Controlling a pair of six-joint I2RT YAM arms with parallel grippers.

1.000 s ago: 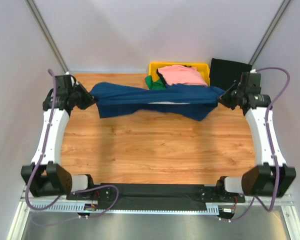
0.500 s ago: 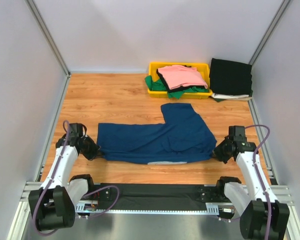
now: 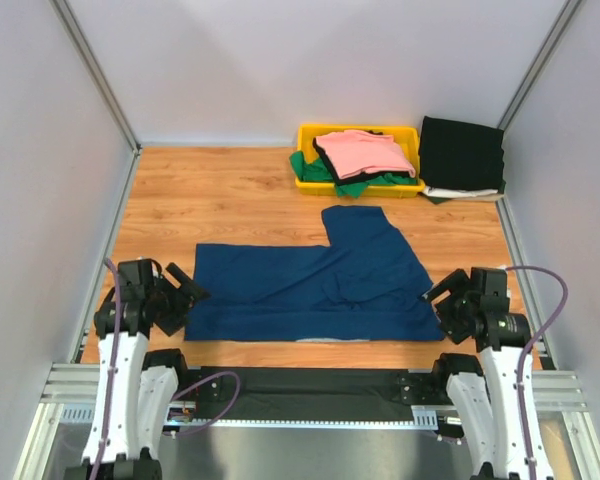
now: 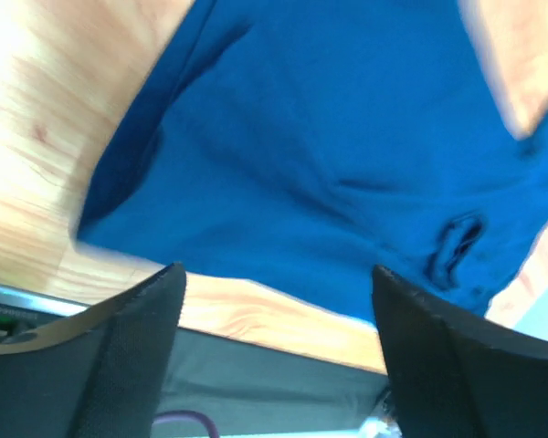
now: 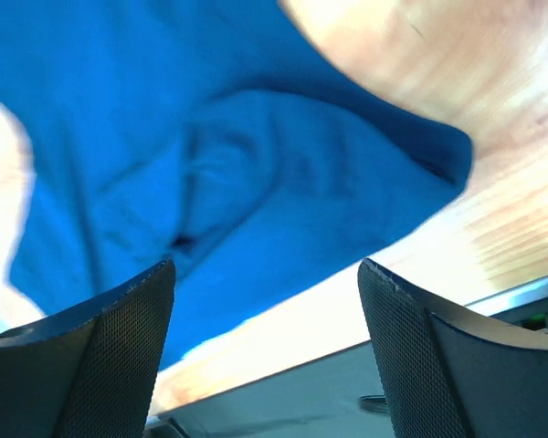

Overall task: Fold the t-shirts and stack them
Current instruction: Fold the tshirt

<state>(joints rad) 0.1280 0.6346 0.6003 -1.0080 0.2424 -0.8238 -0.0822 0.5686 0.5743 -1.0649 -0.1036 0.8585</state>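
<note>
Two claws, both released, nothing held. Left claw sat just beside the left edge of the navy t-shirt, right claw just beside its right edge; contact with the cloth could not be told from the top view. Left wrist view showed both mesh-padded fingers wide apart, with blue cloth and a strip of wood between them and nothing pinched. Right wrist view was the same: fingers spread, a corner of the blue cloth lying free on the wood between them.

Navy t-shirt lay spread flat on the tabletop, near the front edge, stretching almost from one claw to the other. One part of it reached toward the far side, right of centre, giving an L outline. Few wrinkles ran near the middle. Thin white sliver showed at its near edge.

Yellow bin stood at the far edge of the tabletop, only a narrow gap from the navy t-shirt. Pink tee lay on top in the bin, and a green tee under it hung over the near rim. Black folded garment sat just right of the bin, in the far right corner.
</note>
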